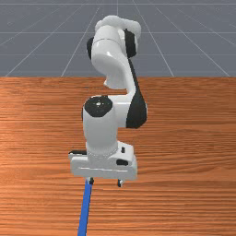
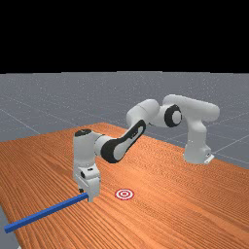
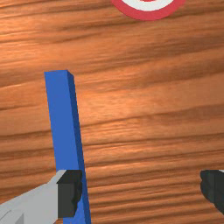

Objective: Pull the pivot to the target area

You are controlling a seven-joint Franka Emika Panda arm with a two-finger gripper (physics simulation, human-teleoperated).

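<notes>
The open gripper (image 1: 106, 182) has its fingers wide apart in the front view; one is over or against the blue bar (image 1: 85, 209), the other off to its side. In the far view the gripper (image 2: 89, 195) is low by the inner end of the bar (image 2: 46, 212). In the wrist view, one finger of the gripper (image 3: 142, 190) hides part of the bar (image 3: 64, 118), whose end extends past that finger toward the round target's side. Whether finger and bar touch, I cannot tell. The red-and-white target (image 2: 124, 194) lies apart from the bar, and its rim (image 3: 148, 15) appears in the wrist view.
Wooden table (image 2: 175, 214) lies under the arm. The bar's outer end reaches past the table's edge at the far view's left. The arm's base (image 2: 197, 153) stands at the far view's right, beyond the target.
</notes>
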